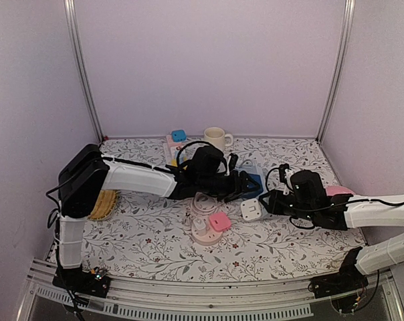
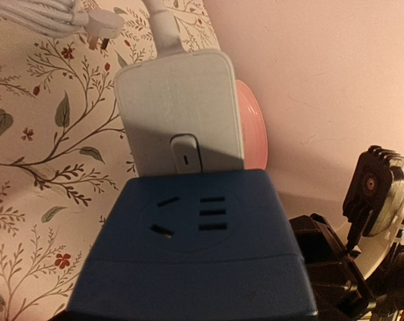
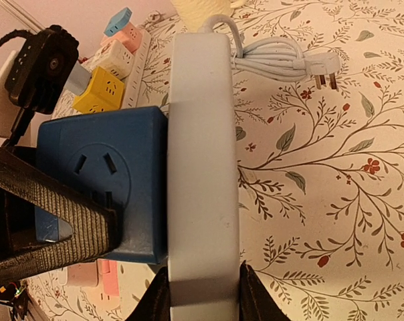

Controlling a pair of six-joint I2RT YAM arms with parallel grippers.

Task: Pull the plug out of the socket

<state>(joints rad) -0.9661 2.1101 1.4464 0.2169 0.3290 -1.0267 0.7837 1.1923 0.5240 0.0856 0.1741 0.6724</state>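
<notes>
Though left fingers (image 3: 48,234) clench the blue plastic cube plug (image 3: 102,174) and right fingers (image 3: 259,301) clench the white plastic socket strip (image 3: 202,167), nothing is separated yet

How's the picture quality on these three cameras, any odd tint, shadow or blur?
Top external: evenly lit, cool lilac cast, reasonably sharp. Left wrist: warm orange tint; the blue cube plug adapter fills the bottom, soft at its near edge; the white plastic power strip behind it is partly shadowed. Right wrist: same warm tint, floral-print tabletop crisp.
</notes>
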